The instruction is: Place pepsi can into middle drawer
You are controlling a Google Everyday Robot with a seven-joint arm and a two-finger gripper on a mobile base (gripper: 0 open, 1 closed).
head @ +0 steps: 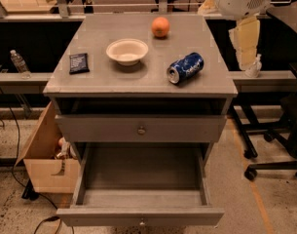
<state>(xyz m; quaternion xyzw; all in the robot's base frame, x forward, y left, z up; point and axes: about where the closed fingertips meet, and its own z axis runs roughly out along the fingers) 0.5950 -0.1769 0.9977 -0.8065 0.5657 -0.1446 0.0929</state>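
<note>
The gripper (246, 57) hangs off the right edge of the cabinet top (114, 79), above it, and it is wide open. The can (185, 68) lies on its side to the left of the gripper and a little nearer the camera. Its long axis runs diagonally, with the silver end pointing away from the gripper toward the front-left. The drawer (140, 177) stands pulled open well below and to the left of the gripper

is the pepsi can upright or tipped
Tipped: the blue aluminium pepsi can lies on its side atop the grey cabinet; pincer hangs upper right.
</note>
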